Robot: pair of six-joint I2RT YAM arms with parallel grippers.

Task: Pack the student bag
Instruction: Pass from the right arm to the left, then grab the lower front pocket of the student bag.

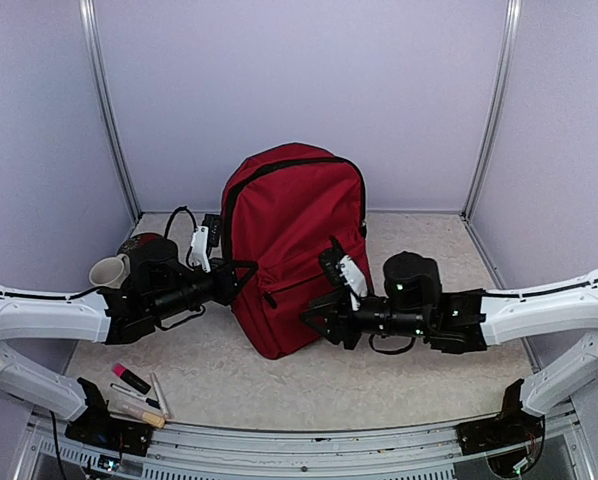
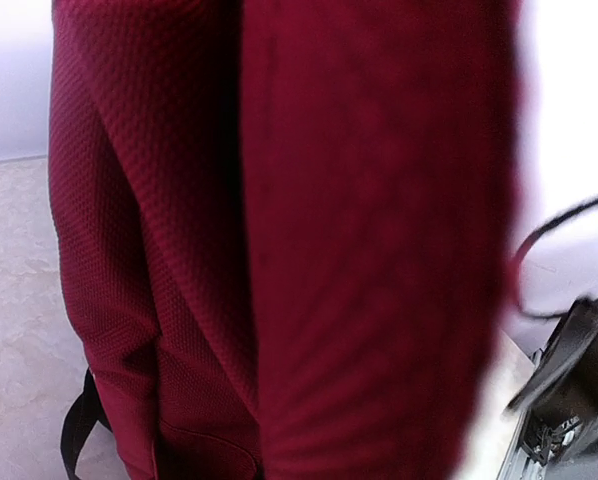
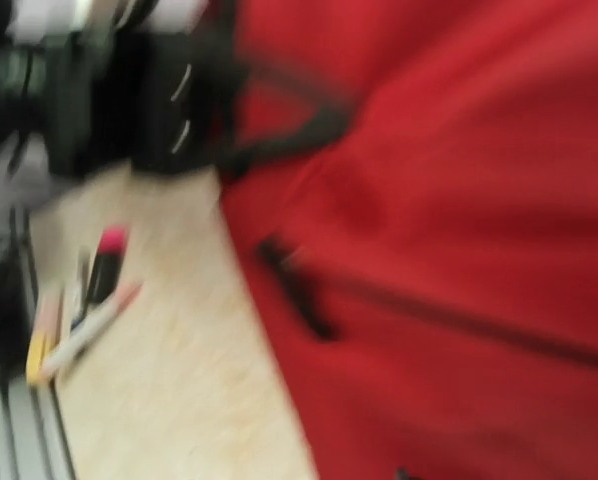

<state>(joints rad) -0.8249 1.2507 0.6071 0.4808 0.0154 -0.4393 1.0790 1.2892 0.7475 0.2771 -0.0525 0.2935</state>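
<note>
At the middle of the table (image 1: 379, 385), toward the back wall, the student bag (image 1: 294, 230) stands upright on its base. Its long axis is vertical and its front pocket faces the arms. It is soft, dark red woven cloth with a fine pebbled weave, domed at the top, and it looks slack enough to fold under a push. A black front pocket zip (image 1: 299, 285) runs slantwise across the lower front.

Both arms reach in from the sides at pocket height. The left gripper (image 1: 229, 282) rests against the bag's left side, so the bag lies directly to its right. Its jaws are closed tight. Whether they pinch fabric or a black strap (image 1: 244, 266) cannot be told, since its own camera shows mostly red cloth.

The right gripper (image 1: 317, 318) is at the lower right of the front face, just below the zip, with the bag ahead and to its left. Its fingers are blurred, but they are parted. Opening the bag seems the step in hand, and the right gripper is nearer that zip.

Well apart, at the near left edge, lie a pink highlighter (image 1: 129, 378) and pale pens (image 1: 159, 395). A pale cup (image 1: 107, 270) sits beside the left arm.
</note>
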